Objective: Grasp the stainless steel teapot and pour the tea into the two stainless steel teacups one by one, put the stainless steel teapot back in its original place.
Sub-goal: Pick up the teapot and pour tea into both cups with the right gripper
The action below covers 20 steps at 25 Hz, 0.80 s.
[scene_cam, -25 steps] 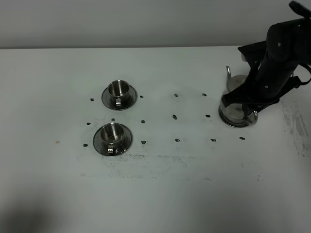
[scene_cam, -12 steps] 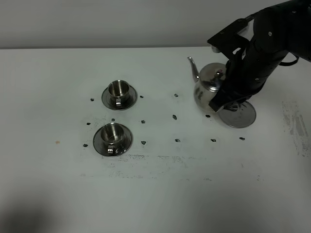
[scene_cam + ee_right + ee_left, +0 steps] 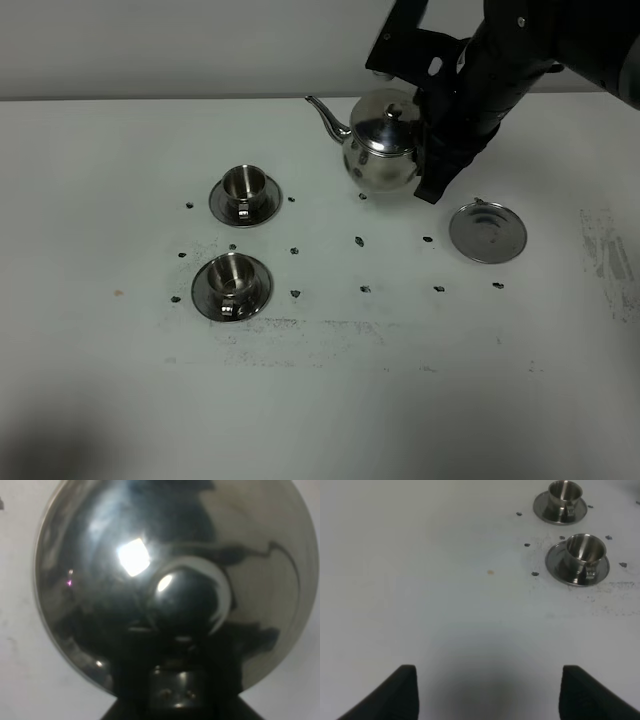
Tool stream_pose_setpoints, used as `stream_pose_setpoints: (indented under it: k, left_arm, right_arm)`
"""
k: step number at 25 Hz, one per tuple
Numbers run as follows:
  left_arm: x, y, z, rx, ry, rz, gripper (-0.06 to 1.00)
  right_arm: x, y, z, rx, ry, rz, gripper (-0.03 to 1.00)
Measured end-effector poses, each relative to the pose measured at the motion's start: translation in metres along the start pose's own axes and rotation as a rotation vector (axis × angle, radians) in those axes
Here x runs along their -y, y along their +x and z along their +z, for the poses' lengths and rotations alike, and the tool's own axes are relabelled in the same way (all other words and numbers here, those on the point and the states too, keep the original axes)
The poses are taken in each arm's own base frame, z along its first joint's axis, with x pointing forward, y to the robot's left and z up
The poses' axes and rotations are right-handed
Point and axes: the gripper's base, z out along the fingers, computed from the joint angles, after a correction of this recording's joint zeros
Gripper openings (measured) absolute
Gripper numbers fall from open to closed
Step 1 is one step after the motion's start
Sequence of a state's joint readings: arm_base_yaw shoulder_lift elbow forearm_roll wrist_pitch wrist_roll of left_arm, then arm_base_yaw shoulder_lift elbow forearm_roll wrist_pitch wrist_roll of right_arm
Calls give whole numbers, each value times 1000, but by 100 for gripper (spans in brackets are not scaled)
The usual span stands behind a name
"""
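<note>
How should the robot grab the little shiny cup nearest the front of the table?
Probably from straight above, pinching the near cup across its round wall on two sides, clear of the tiny handle. It stands upright on its saucer with its mouth up. The handle points toward the front and looks too small to pinch. The open left pincer works on that side.

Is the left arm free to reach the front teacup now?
Likely yes: the left gripper is open and empty, only bare table lies between it and the front teacup, and the teapot hangs farther off in the right gripper.
</note>
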<state>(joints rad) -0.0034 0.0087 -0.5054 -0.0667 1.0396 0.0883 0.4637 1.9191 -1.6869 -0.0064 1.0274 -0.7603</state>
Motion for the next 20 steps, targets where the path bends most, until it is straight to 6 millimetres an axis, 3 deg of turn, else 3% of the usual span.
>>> stream_pose_setpoints:
  k: [7, 13, 20]
  left_arm:
    - [0, 0, 0, 0, 0, 0, 58]
    - [0, 0, 0, 0, 0, 0, 58]
    - [0, 0, 0, 0, 0, 0, 58]
  right_arm:
    - [22, -17, 24, -29, 39, -200, 20]
    - [40, -34, 39, -29, 70, -270, 20]
    - [48, -42, 66, -48, 69, -346, 20]
